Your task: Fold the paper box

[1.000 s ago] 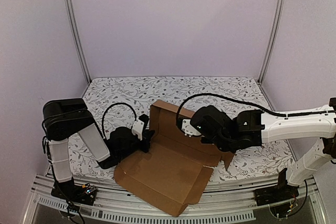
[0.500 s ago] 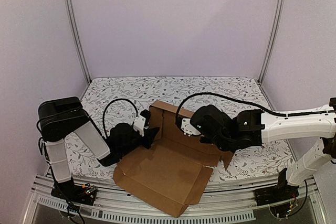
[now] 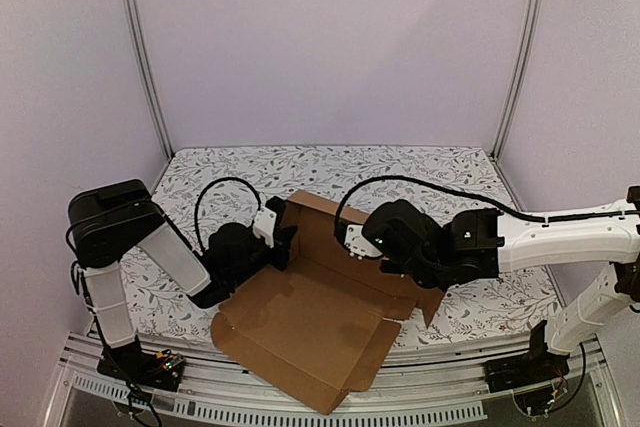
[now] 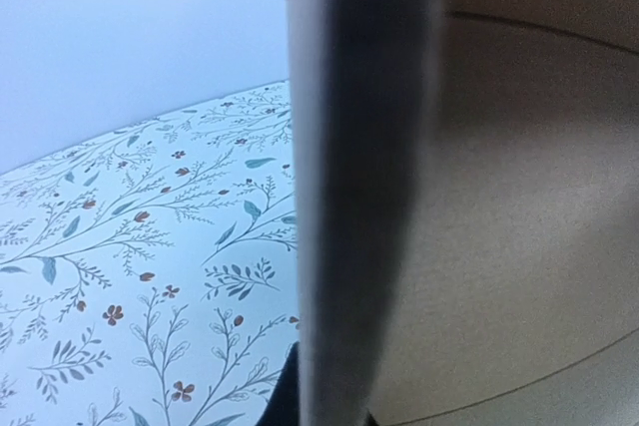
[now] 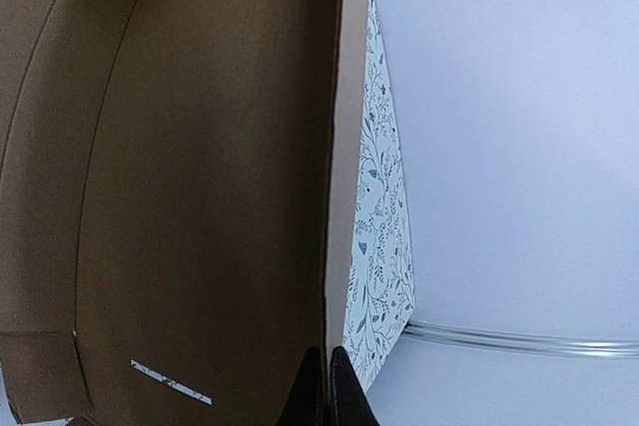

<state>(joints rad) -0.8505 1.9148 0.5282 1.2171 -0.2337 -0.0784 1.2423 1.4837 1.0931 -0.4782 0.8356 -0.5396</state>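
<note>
Top external view gives us the paper box (image 3: pixel 310 322) lying opened out on the flowered worktop (image 3: pixel 400 162), close to the near edge, with its front corner hanging over the rail and its far panel raised as a wall. Our left fingers (image 3: pixel 282 245) are nearly closed at the left end of that raised wall. From the left wrist, the cardboard edge rises straight out of the fingertips, so we judge it pinched, not merely beside them. Our right fingers (image 5: pixel 344 401) are shut tight on the upper edge of a raised wall further right, and the edge runs out from between them. We read the two grips as holding the wall upright along its crease while the base lies flat. The near flaps lie flat, so we judge the folding to be at an early stage.
</note>
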